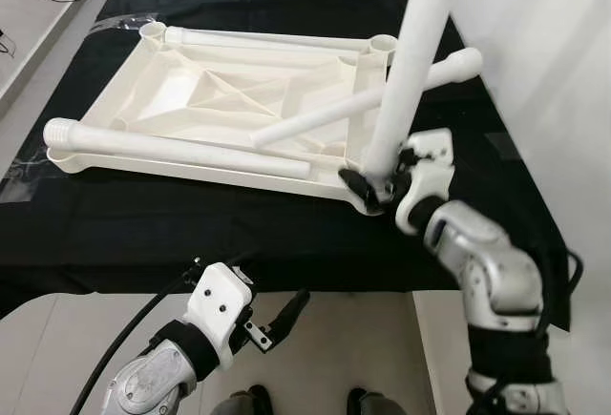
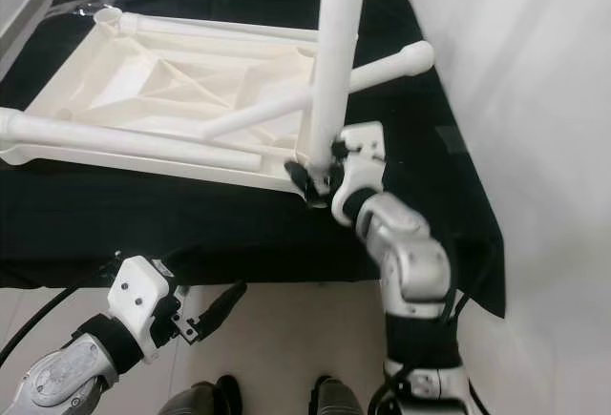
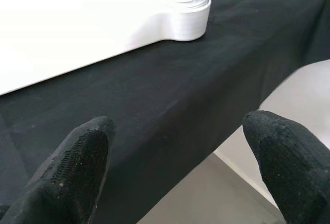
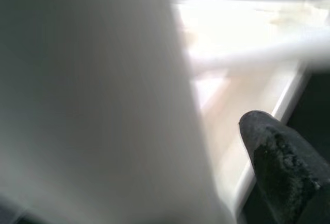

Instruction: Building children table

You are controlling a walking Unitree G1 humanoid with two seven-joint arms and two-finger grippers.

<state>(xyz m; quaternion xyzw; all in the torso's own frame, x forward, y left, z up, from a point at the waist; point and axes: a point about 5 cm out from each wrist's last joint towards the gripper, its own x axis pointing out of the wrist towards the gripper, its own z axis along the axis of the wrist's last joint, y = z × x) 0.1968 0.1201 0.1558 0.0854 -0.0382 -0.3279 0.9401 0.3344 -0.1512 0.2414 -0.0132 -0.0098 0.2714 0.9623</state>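
We are reaching our right arm forward at two o'clock, its right gripper spreading black fingers around a white table leg. Our left gripper is hanging low at seven o'clock, fingers spread wide.

tabletop smooth white plastic; cloth matt black

Open left pincer hovers over black cloth near white tabletop's threaded corner.
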